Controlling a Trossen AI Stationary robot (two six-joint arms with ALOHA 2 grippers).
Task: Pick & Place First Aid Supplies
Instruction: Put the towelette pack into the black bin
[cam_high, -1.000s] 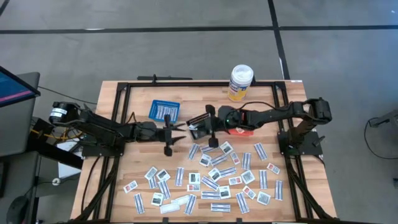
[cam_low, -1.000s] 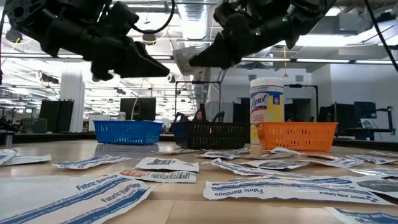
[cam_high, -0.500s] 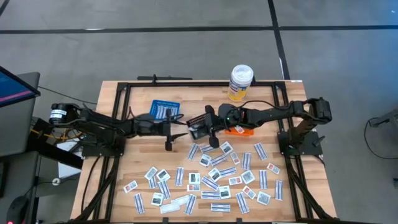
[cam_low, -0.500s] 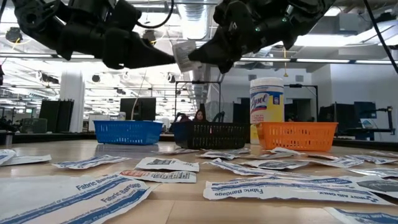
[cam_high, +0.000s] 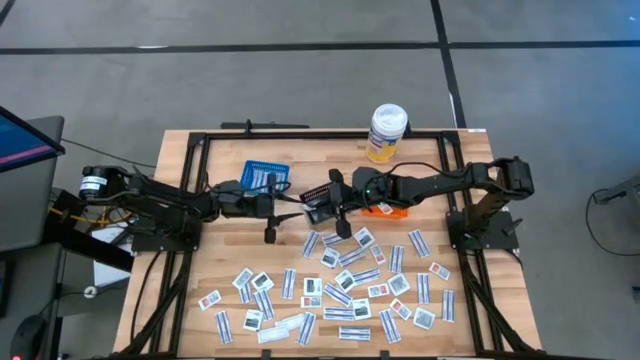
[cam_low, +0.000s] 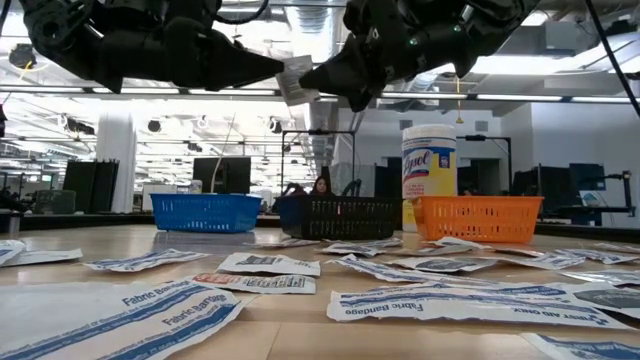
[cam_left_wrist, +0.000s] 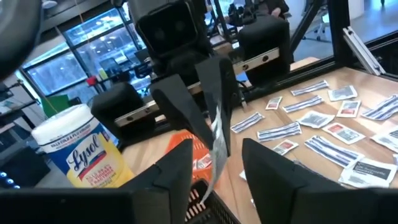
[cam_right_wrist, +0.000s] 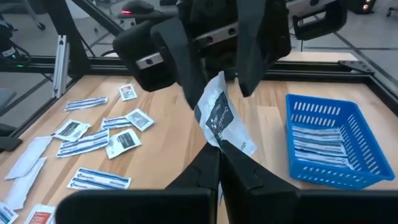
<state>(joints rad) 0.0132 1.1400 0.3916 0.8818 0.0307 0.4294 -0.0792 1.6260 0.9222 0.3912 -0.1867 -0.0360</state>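
Right wrist view: packet (cam_right_wrist: 219, 118) in right tool (cam_right_wrist: 219, 163) tips.

A white wipes bottle (cam_high: 387, 133) stood at upper centre. A blue basket (cam_high: 264, 178), black basket (cam_high: 322, 207) and orange basket (cam_high: 384, 209) sat mid-frame on the wooden table (cam_high: 180, 268).

A light wooden slatted table (cam_high: 225, 250) edged by a black metal frame (cam_high: 300, 132) carries everything. Across its near half lie dozens of small flat white first aid packets (cam_high: 340, 285), narrow blue-printed strips mixed with small squares, some overlapping. Toward the far side stand a small blue plastic basket (cam_high: 264, 178) holding a few strips, a small black mesh basket (cam_low: 345, 218) and a small orange plastic basket (cam_low: 478, 219). A tall white wipes canister with a yellow label (cam_high: 387, 133) stands at the far edge.
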